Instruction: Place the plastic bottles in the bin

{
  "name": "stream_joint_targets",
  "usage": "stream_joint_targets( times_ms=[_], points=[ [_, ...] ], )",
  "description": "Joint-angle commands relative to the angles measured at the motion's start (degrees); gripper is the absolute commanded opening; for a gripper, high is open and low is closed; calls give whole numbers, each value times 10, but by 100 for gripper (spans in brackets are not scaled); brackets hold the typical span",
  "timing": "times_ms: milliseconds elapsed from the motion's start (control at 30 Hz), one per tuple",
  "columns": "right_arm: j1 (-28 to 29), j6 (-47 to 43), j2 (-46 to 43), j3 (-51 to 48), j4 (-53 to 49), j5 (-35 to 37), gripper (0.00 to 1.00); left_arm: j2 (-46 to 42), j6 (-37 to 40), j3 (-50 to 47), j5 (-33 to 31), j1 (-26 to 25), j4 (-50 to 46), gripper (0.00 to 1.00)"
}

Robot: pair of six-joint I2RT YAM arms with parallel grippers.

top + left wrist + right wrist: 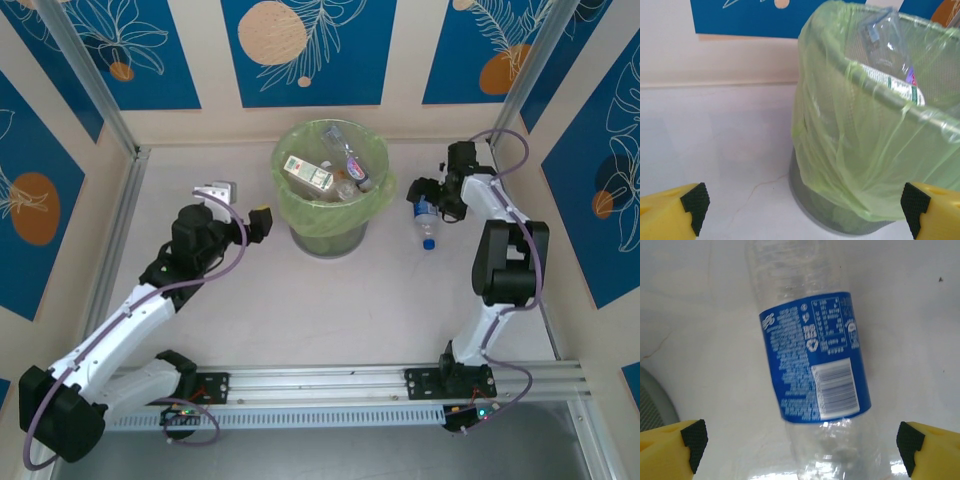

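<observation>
There is one bin (330,232), with two arms and two grippers around it. One bottle (424,213) lies on the table (250,310). At least three more bottles show inside the bin (they overlap, so I cannot give a firm count there). One has a green-and-white label (308,175). A clear crumpled one (350,150) leans toward the far rim, and an amber-looking one (346,190) sits between them.

The bottle on the table lies on its side just right of the bin, apart from it, with its blue cap (428,243) toward the near edge. In the right wrist view this bottle (815,365) is thin clear plastic, ribbed and dented. A glossy blue label wraps its middle, covered in small white print, with a white barcode patch (832,390).

The right gripper (422,195) hangs over that bottle with its jaws spread wide. The yellow fingers with black ridged pads (694,442) stand on either side of the bottle without touching it.

The left gripper (262,222) is just left of the bin and faces its wall. Its jaws are also spread wide, with nothing held between them (805,207).

The bin is round and made of grey metal mesh. It is lined with a translucent lime-green bag (850,150) that folds over the rim and hangs wrinkled down the outside. Bare mesh (807,202) shows at the base. The table is white and smooth, with a hairline crack (757,187) near the bin.
</observation>
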Motion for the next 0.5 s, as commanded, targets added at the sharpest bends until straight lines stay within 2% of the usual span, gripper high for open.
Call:
stream_joint_targets(
  times_ms=[0, 200, 267, 467],
  points=[
    [-4, -50, 47, 58, -44, 8, 100, -18, 8, -14, 13, -1, 41, 100],
    [-3, -88, 118, 133, -84, -4, 97, -30, 2, -32, 9, 0, 67, 100],
    [-3, -91, 133, 149, -93, -6, 92, -31, 1, -33, 1, 0, 62, 100],
    [4, -119, 188, 214, -148, -5, 92, -33, 1, -38, -12, 2, 61, 100]
  ],
)
